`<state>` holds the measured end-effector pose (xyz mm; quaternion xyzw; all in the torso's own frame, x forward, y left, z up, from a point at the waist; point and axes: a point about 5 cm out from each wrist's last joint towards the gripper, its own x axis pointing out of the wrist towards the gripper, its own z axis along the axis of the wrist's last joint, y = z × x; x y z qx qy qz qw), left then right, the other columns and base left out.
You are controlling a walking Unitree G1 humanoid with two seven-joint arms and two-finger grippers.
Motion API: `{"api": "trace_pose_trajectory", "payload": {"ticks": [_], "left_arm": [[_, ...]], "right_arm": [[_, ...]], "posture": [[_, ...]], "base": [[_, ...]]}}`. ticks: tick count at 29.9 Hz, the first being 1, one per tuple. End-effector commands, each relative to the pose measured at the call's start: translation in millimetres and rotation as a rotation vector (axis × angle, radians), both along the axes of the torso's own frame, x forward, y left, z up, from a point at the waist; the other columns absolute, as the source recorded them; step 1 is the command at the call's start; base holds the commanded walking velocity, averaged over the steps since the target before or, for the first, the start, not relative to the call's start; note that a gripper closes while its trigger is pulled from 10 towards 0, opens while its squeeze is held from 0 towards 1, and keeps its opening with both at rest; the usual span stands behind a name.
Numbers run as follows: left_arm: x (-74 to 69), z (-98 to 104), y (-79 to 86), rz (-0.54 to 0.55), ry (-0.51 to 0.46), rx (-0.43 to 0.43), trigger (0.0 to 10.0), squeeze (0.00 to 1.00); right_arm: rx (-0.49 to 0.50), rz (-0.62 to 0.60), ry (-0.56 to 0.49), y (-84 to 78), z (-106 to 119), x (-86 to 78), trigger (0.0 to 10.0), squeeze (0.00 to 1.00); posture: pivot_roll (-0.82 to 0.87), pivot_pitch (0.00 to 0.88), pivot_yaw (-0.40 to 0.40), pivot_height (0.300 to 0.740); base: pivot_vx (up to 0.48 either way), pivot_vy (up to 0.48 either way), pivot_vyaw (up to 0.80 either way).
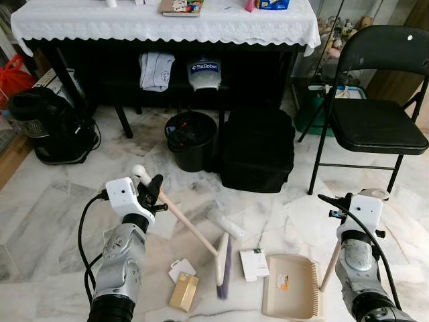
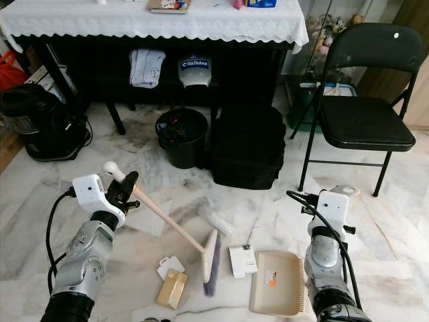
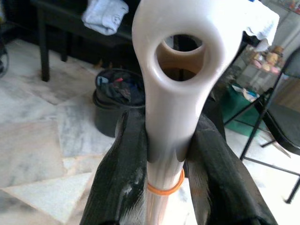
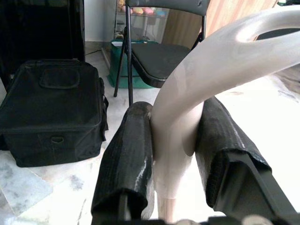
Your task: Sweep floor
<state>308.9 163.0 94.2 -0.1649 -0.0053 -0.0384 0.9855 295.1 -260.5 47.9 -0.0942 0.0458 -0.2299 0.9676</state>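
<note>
Marble floor (image 1: 60,194) inspected: your left gripper (image 3: 164,154) clamps the broom (image 1: 194,235) handle, your right gripper (image 4: 176,154) clamps the dustpan (image 1: 289,285) handle, and a hasty stroke could flick the white card (image 1: 254,263) past the pan.

Book (image 1: 181,7) cut off by top edge, brush bristles (image 1: 225,268) blurred

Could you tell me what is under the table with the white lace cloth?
Under the table hang a pale folded garment and a white item with a blue label. On the floor below stand a black bucket and a black bag. The shadowed space behind them cannot be made out.
</note>
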Motion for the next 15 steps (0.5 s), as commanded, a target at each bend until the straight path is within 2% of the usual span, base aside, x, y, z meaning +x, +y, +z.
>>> {"api": "trace_pose_trajectory", "payload": {"ticks": [1, 12, 15], "left_arm": [[1.6, 0.2, -4.6, -0.037, -0.001, -0.019, 10.0, 0.0], [-2.1, -11.7, -20.7, -0.215, 0.07, -0.084, 10.0, 0.0], [-6.8, -16.0, -26.9, -0.284, 0.106, -0.137, 10.0, 0.0]], "right_arm": [[-0.006, -0.004, 0.043, -3.4, -7.5, -6.4, 10.0, 0.0], [-0.014, -0.008, 0.041, -6.7, -5.5, -5.8, 10.0, 0.0], [-0.015, -0.01, 0.042, -7.2, -5.6, -6.2, 10.0, 0.0]], "posture": [[0.06, 0.12, -0.001, 0.74], [0.06, 0.121, -0.004, 0.74], [0.06, 0.12, -0.005, 0.74]], "base": [[0.0, 0.0, 0.0], [0.0, 0.0, 0.0], [0.0, 0.0, 0.0]]}}
